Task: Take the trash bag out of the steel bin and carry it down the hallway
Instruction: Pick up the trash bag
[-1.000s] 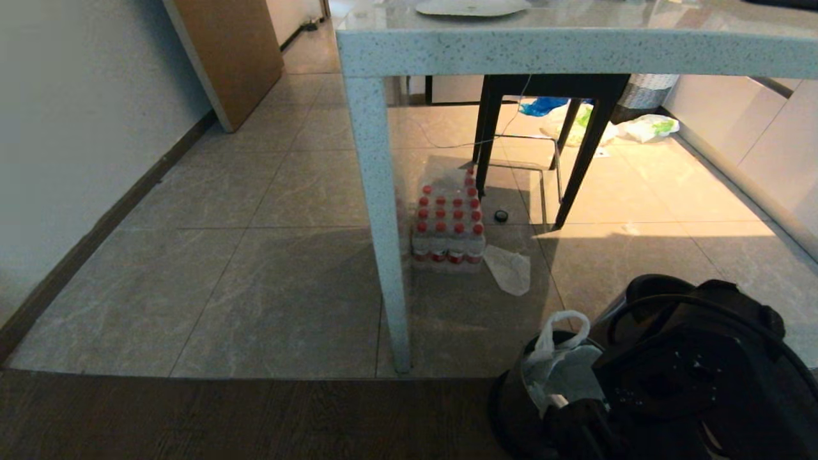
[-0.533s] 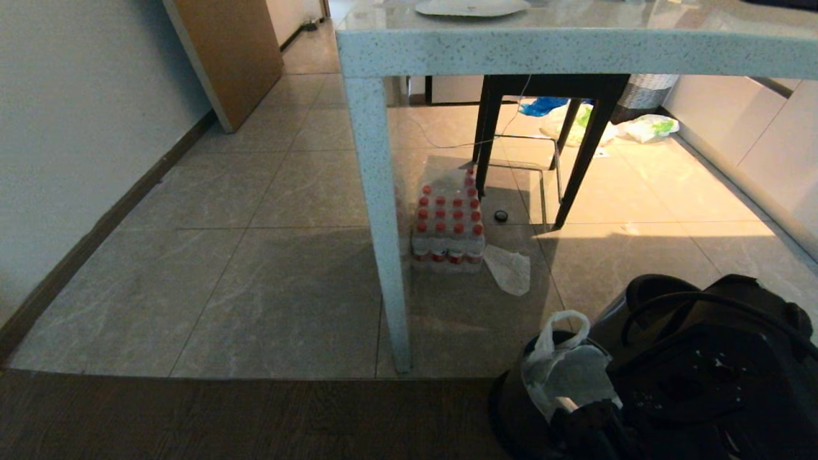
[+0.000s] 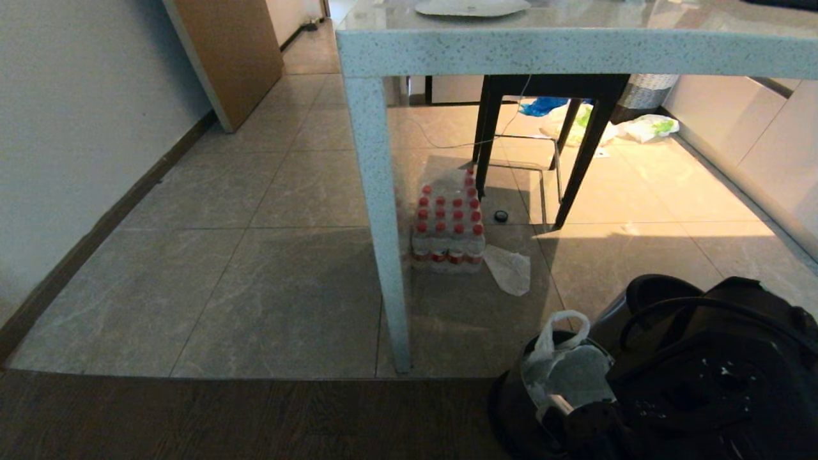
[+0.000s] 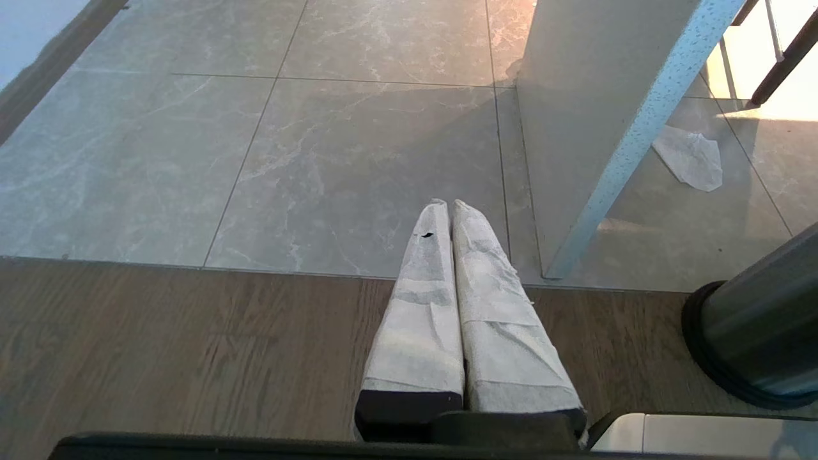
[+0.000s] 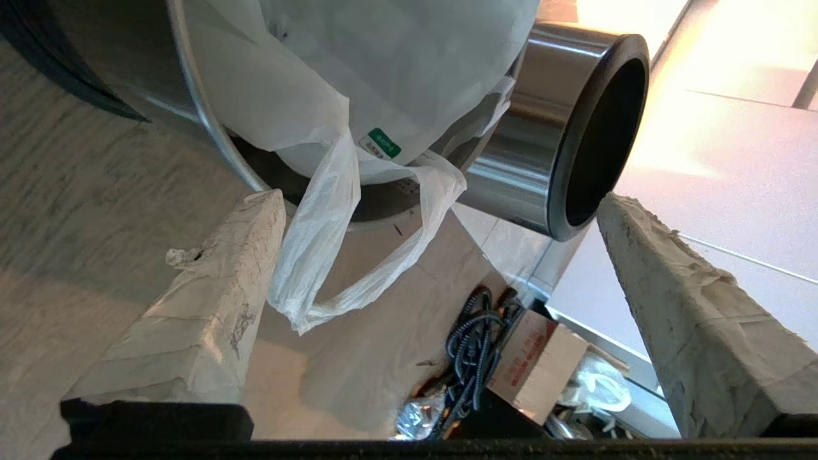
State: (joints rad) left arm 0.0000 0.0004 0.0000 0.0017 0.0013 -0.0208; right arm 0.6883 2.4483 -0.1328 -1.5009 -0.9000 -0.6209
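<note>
Right tool (image 5: 441, 268): fingers spread wide, right at the mouth of the steel bin (image 3: 511, 402), one padded finger (image 5: 211, 300) just beside the bag's hanging loop, pinching nothing.
Trash bag (image 3: 562, 370): sat inside the steel bin, white film bulging over the rim, one loop handle (image 3: 565, 322) standing up above it; in the right wrist view a green label showed on the film.
Left tool (image 4: 447, 255): off at the robot's left, padded fingers pressed together, pointing out over the wood floor toward the tiles, holding nothing.
Second bin (image 5: 575, 134): another steel cylinder, dark inside, just beside the first.
Floor edge: the dark wood strip (image 3: 223, 415) met the grey tiles (image 3: 268, 300) in a straight seam just ahead of the bin.
Surface leg (image 3: 383, 243): pale speckled post landing near the seam, close to the bin's left.
Bottle pack (image 3: 448, 227): red-capped bottles under the surface, with a flat white scrap (image 3: 510, 269) beside them.
Hallway (image 3: 255, 166): a broad run of bare tile between the leg and the white wall, black baseboard on its left edge, brown door (image 3: 233, 51) far off.
</note>
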